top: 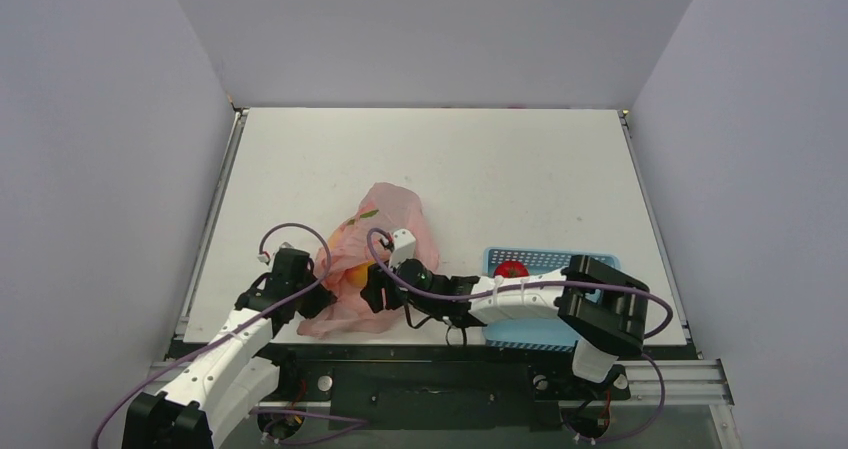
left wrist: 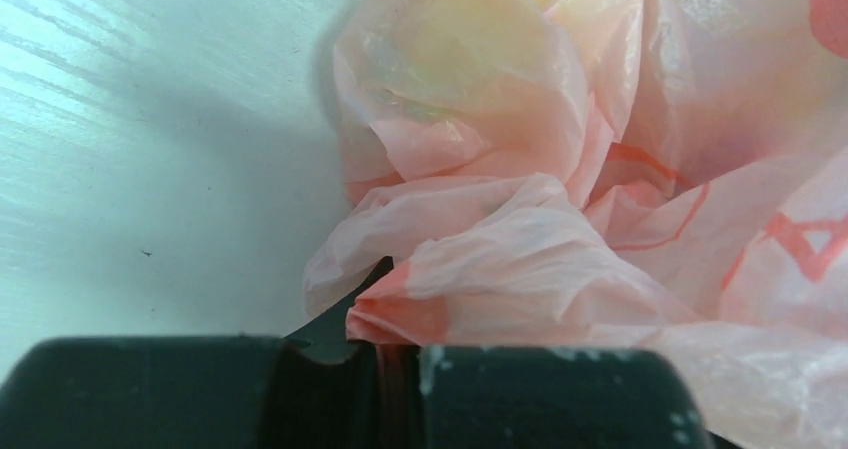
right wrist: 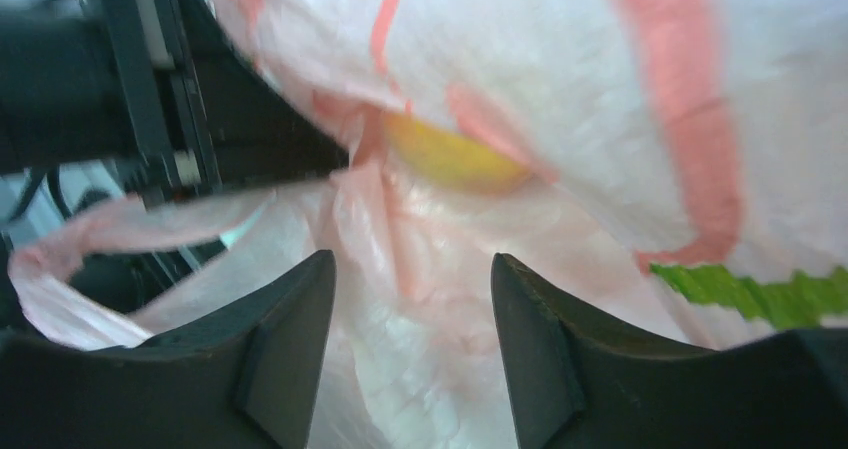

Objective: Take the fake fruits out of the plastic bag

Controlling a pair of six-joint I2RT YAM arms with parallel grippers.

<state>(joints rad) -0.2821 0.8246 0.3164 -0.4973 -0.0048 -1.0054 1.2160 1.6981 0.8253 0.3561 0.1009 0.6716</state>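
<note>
While my left pincer (left wrist: 380, 359) is clamped shut on a fold of the plastic bag (left wrist: 520, 269), my right pincer (right wrist: 412, 269) stands partly open, holding nothing.
Along the table's (top: 500, 159) near edge, left of middle, the bag lies crumpled; toward the near right corner a red fruit (top: 511, 269) sits in the blue basket (top: 560, 261). Thin, crinkly and slack, the film will, I judge, bunch and slide rather than lift whole, so a pinch at a rim fold suits it. Film bulges between my right jaws, unclamped. Just beyond them a yellow fruit (right wrist: 455, 159) shows through the skin: probably light, hard and smooth, apt to slip, best taken bare across its middle through the bag's mouth. Farther in, the bag's bulk swells toward the table's middle.
</note>
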